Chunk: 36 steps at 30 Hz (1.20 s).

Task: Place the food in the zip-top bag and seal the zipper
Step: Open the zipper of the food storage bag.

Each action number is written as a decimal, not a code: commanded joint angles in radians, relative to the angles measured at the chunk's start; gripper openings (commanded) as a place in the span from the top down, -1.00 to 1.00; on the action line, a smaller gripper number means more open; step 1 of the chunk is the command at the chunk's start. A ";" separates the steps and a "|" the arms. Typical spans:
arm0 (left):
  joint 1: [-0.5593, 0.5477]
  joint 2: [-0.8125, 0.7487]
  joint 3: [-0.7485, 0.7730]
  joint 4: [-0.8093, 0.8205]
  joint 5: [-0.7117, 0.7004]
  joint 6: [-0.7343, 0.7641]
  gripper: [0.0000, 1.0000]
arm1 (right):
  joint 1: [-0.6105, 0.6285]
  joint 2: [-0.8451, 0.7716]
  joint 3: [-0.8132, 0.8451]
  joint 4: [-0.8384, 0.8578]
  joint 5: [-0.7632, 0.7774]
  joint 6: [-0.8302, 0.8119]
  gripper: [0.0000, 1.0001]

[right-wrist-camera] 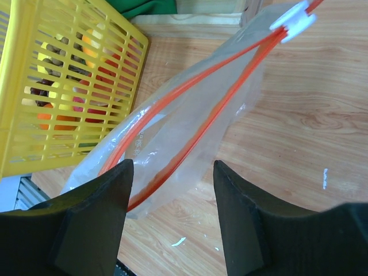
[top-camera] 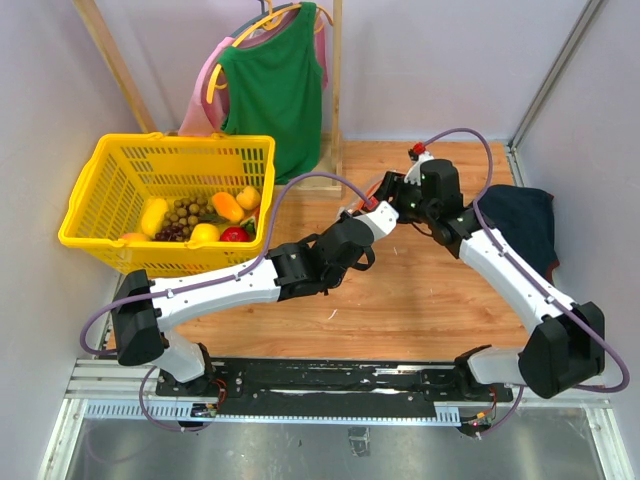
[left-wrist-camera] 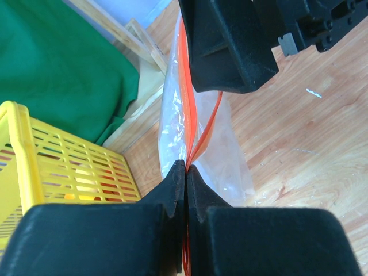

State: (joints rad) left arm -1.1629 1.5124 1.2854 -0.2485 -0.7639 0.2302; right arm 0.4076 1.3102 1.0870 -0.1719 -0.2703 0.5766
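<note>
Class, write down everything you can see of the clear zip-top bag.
The zip-top bag is clear, crinkly plastic, seemingly empty. Two red-orange zipper strips run along its mouth, parted mid-length, meeting at a white slider. The left gripper is shut on that edge; the open right gripper straddles the bag's other end, over the wooden table.

Basket (top-camera: 165, 140) far left, food (top-camera: 228, 207) inside; zip-top bag (right-wrist-camera: 190, 132) centre; cloth heap (top-camera: 528, 222) far right.

The zip-top bag (right-wrist-camera: 190, 115) is crinkly clear plastic; food (top-camera: 228, 207) glossy, basket (top-camera: 100, 195) plastic, table (top-camera: 400, 300) smooth wood, shirt (top-camera: 275, 85) cloth.
</note>
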 commanded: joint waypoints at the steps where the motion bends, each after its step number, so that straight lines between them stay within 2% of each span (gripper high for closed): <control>1: -0.014 0.010 0.031 0.017 -0.001 -0.013 0.99 | -0.012 0.009 -0.029 0.055 -0.064 0.046 -0.16; 5: -0.017 0.014 0.032 0.015 -0.002 -0.018 0.99 | -0.012 0.013 -0.035 0.081 -0.085 0.064 -0.04; 11: -0.020 0.012 0.028 0.009 0.005 -0.048 0.97 | -0.013 0.003 -0.041 0.093 -0.086 0.061 0.55; 15: -0.023 0.011 0.033 -0.009 0.020 -0.080 0.68 | -0.012 -0.020 -0.043 0.096 -0.078 0.042 0.97; 25: -0.024 -0.080 0.007 0.018 0.123 -0.203 -0.39 | -0.009 -0.114 -0.075 0.093 -0.024 -0.076 0.99; 31: -0.021 -0.096 0.024 0.044 0.095 -0.304 -0.72 | 0.022 -0.186 -0.111 0.087 0.051 -0.147 0.99; 36: 0.001 -0.070 0.052 0.044 0.083 -0.420 -0.84 | 0.072 -0.218 -0.113 0.060 0.127 -0.209 0.99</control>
State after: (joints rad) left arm -1.1748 1.4296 1.2919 -0.2348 -0.6613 -0.0620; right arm 0.4343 1.1236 0.9821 -0.1036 -0.2295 0.4492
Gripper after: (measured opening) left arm 0.910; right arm 0.011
